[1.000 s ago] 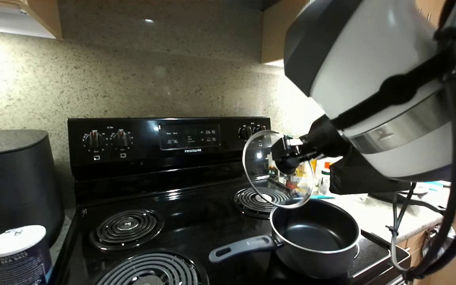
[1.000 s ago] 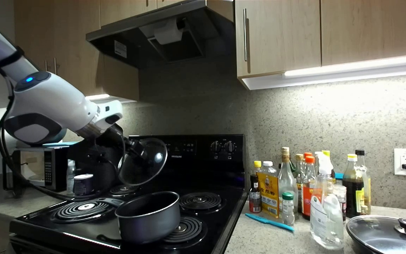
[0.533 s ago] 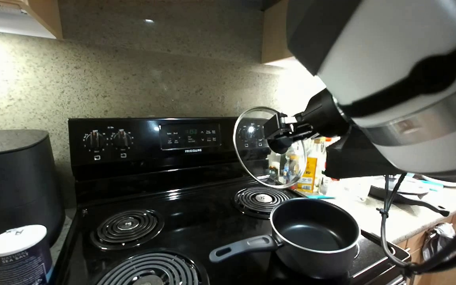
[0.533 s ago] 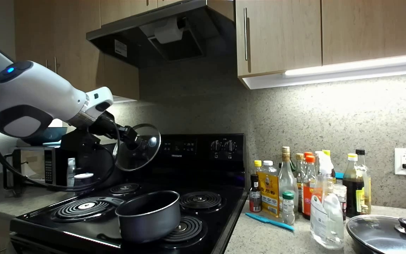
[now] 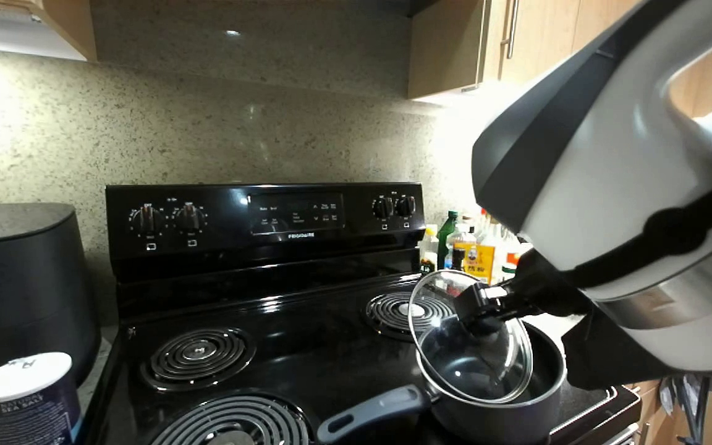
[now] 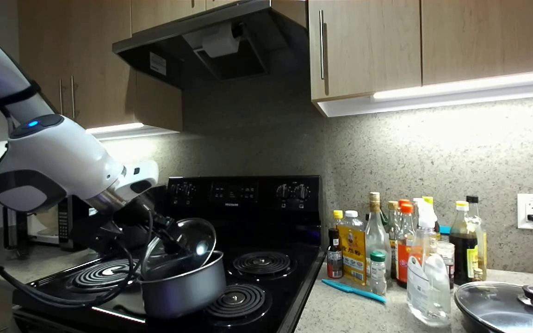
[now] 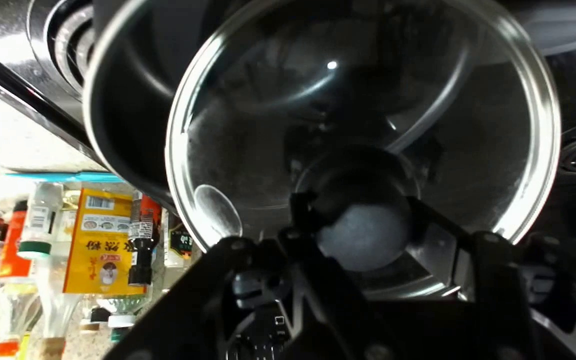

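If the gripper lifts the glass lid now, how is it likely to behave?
The lid looks like clear, shiny-rimmed glass, so probably stiff yet breakable. Tilted and gripped only at its round knob, it might swivel in the gripper.

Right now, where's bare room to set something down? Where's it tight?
Bare: counter in front of the turquoise utensil, between stove and spray bottle; also the stove between its rear burners, behind the saucepan handle. Crowded: counter behind the utensil, packed with bottles, and over the saucepan, where the gripper holds the tilted glass lid.
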You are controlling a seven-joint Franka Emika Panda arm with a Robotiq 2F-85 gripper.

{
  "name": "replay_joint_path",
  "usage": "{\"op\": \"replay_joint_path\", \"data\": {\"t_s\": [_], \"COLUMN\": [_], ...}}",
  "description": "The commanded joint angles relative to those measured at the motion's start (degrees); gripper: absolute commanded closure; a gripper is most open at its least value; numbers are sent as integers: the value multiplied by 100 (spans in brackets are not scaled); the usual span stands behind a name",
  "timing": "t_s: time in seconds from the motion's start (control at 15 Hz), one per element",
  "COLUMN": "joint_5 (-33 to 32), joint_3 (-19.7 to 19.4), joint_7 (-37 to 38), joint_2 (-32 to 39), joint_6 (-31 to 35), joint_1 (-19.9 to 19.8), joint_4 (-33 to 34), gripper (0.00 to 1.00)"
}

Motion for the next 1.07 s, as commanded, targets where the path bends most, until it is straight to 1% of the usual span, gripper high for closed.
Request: {"op": "replay_joint_path", "data": {"t_s": [0.0, 0.53, 0.6, 0.8, 0.87, 0.93, 1.0], "joint_5": [73, 87, 96, 190, 261, 303, 297], "joint_3": [0, 6, 36, -131, -145, -231, -373], "joint_7": [-47, -51, -113, -507, -563, -630, -673], "joint_2": [6, 17, 73, 925, 888, 971, 1097], "joint_6": [-4, -10, -10, 138, -23, -27, 13], "joint_1": [-9, -5, -47, 45, -24, 0, 118], "joint_4": [-13, -28, -45, 22, 23, 90, 193], "gripper": [52, 52, 77, 77, 77, 77, 77]}}
